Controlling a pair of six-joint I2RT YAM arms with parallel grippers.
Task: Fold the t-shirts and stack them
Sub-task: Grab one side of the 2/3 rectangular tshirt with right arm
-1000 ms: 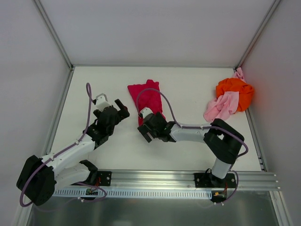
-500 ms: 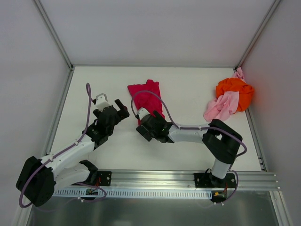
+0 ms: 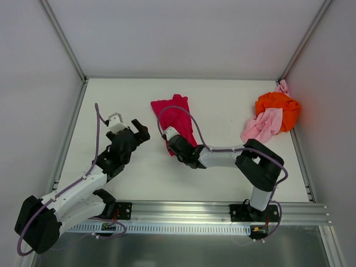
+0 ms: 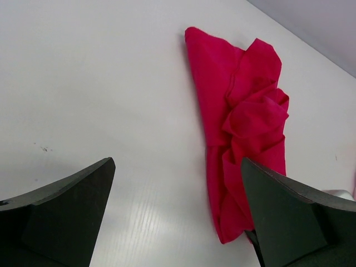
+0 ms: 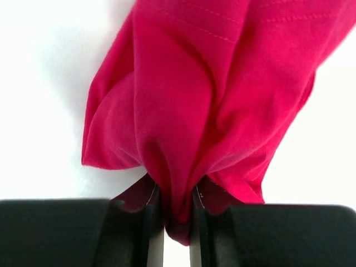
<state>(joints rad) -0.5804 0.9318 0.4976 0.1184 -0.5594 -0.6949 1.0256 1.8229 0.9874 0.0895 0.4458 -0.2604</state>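
The right gripper [image 5: 175, 194] has its two black jaws pinched almost together on a bunched fold at the near end of the crimson soft cloth t-shirt [image 5: 211, 83], with the fabric squeezed into the narrow slot between them and fanning out beyond. That shirt lies crumpled in a long strip about the middle of the white table top [image 3: 222, 167], running away from the arms. To its left, the left gripper [image 4: 177, 167] hangs over bare table, jaws spread wide and holding nothing, apart from the shirt. In the far right corner the bright orange cloth t-shirt [image 3: 278, 105] sits heaped, the pale pink cloth t-shirt [image 3: 261, 127] touching its near side
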